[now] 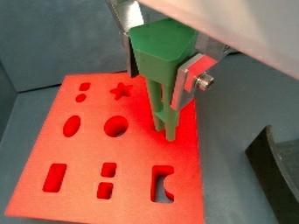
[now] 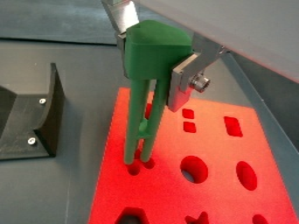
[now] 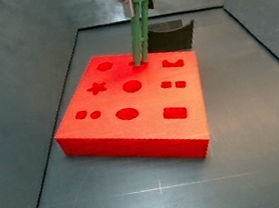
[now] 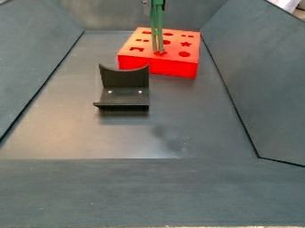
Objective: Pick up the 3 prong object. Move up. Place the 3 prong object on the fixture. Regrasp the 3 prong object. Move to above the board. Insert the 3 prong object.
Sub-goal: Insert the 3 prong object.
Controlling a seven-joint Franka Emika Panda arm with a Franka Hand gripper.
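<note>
My gripper is shut on the green 3 prong object, holding it upright by its thick body with the thin prongs pointing down. One silver finger presses against its side. The prongs reach down to the red board, near the edge that faces the fixture. Small dark holes lie by the tips, and I cannot tell whether the tips are inside them. In the first side view the 3 prong object stands over the board's far part.
The dark fixture stands on the grey floor beside the board, and its edge shows in a wrist view. Sloping grey walls enclose the floor. The board carries star, round, oval and square cut-outs.
</note>
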